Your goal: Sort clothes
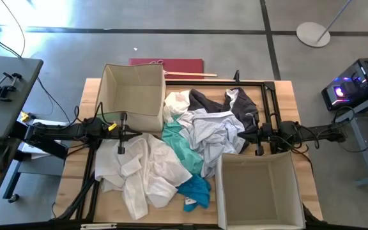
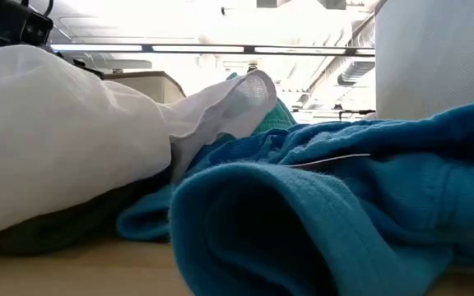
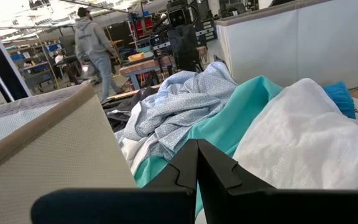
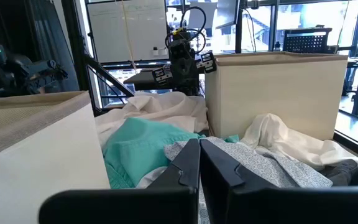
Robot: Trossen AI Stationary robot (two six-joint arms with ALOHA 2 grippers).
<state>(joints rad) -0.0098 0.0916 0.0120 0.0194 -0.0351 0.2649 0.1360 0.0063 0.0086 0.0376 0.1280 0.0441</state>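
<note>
A pile of clothes lies in the middle of the table: a white garment [image 1: 139,171] at the near left, a teal one [image 1: 181,150], a bright blue one [image 1: 195,190], a pale grey-blue one [image 1: 213,131], a dark grey one [image 1: 225,102] and another white one [image 1: 177,102]. My left gripper [image 1: 121,148] is shut, above the white garment's back edge; its own view shows it [image 3: 197,163] empty before the pile. My right gripper [image 1: 259,151] is shut at the pile's right edge, also empty in its own view [image 4: 199,163]. In the low view the blue garment [image 2: 344,205] fills the foreground.
A beige fabric box [image 1: 133,92] stands open at the far left of the table, and a second one [image 1: 257,188] at the near right. A black frame [image 1: 270,96] runs around the table's back. A person [image 3: 95,46] walks in the room behind.
</note>
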